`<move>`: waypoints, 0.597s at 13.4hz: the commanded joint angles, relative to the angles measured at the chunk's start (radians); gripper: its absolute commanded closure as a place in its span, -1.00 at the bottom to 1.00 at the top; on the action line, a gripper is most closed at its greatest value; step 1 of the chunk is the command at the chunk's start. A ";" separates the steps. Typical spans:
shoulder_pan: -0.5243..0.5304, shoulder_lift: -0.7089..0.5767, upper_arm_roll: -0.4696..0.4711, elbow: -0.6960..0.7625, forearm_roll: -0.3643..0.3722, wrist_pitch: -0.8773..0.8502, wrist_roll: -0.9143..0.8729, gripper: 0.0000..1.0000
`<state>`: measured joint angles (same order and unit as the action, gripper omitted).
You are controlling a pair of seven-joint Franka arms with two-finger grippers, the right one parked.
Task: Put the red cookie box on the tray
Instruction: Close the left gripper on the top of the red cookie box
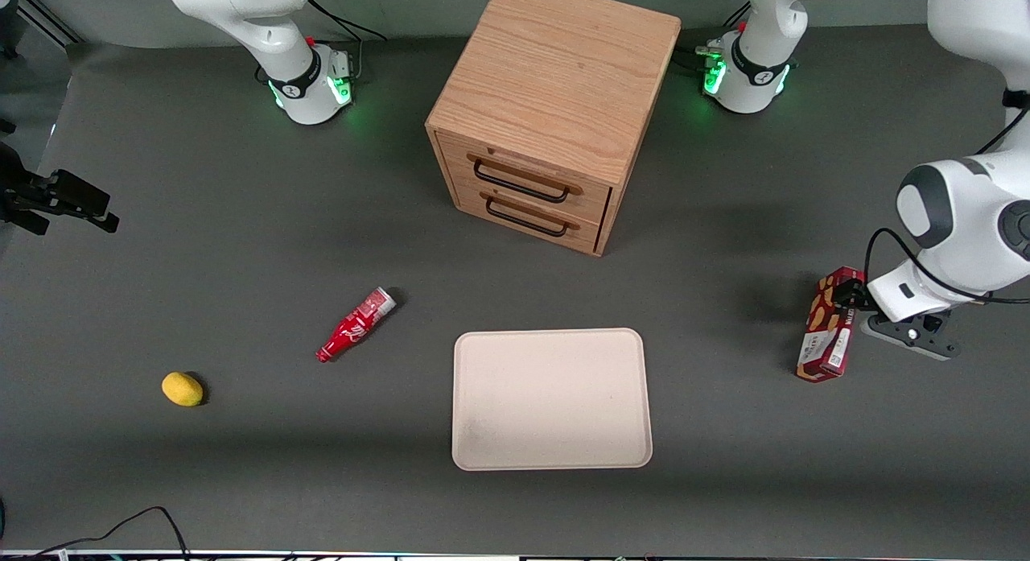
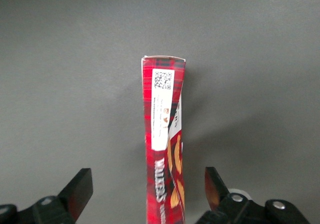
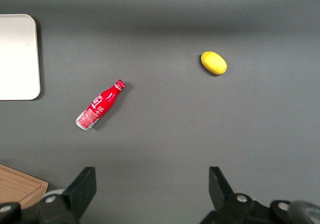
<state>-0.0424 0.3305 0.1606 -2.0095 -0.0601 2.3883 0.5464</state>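
- The red cookie box carried white lettering reading "WALKERS" along one narrow face, a white label with a QR code and fine print too small to read, and tan cookie pictures on its broad face.
- It stood on the table on a narrow edge, toward the working arm's end, well apart from the tray.
- The claw sat at the end of the box farther from the front camera, spread wide, with both fingers still above the box and neither touching it.
- The tray lay flat on the table, nearer the front camera than the wooden drawer cabinet, and nothing lay on it.
- A small red bottle with a white script logo, not readable, lay on its side near the tray, toward the parked arm's end.
- A yellow lemon lay farther toward the parked arm's end.
- The cabinet had two drawers with dark handles, both closed.
- Only bare table lay between box and tray.
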 commanded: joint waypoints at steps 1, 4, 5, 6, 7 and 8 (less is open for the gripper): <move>0.007 0.047 -0.003 -0.006 -0.066 0.058 0.036 -1.00; 0.006 0.073 -0.003 -0.015 -0.093 0.101 0.046 -1.00; 0.006 0.079 -0.003 -0.018 -0.093 0.112 0.047 -1.00; 0.006 0.081 -0.003 -0.025 -0.093 0.123 0.047 -1.00; 0.006 0.081 -0.004 -0.028 -0.095 0.129 0.047 -1.00; 0.006 0.081 -0.004 -0.031 -0.095 0.131 0.047 -1.00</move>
<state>-0.0416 0.4243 0.1604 -2.0163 -0.1373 2.4944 0.5667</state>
